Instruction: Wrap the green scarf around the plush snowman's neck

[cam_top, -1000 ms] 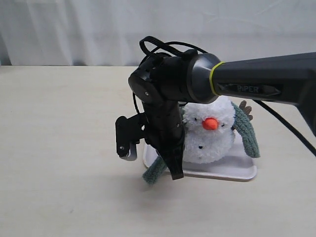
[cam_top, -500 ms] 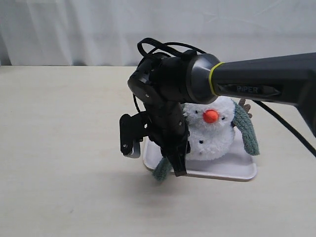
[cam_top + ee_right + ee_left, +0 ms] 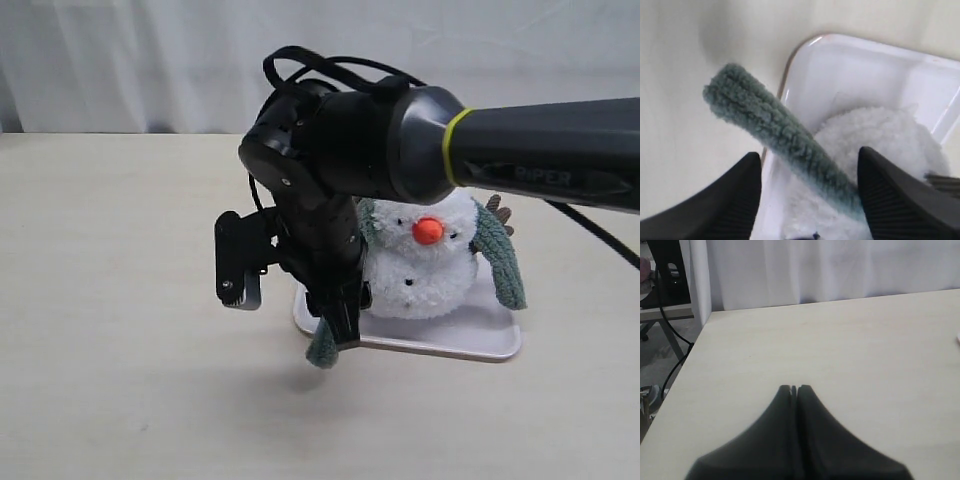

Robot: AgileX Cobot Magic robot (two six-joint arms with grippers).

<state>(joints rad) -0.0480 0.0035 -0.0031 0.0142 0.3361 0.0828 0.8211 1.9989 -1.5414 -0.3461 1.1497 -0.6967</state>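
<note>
Right pincer (image 3: 807, 152) has risen, jaws apart, scarf (image 3: 770, 127) end loose betw. them over tray (image 3: 850, 65) edge. Scarf hangs both sides of snowman (image 3: 425, 270). Left pincer (image 3: 794, 389) closed, empty, over table (image 3: 865, 350).

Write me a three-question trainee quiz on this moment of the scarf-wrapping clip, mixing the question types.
1. True or false: the left gripper has its jaws shut on nothing.
2. The plush snowman sits in: A) a wicker basket, B) a white tray, C) a blue bowl.
3. Fill in: between the right gripper's open jaws runs the ____.
Key: 1 true; 2 B; 3 green scarf.
</note>
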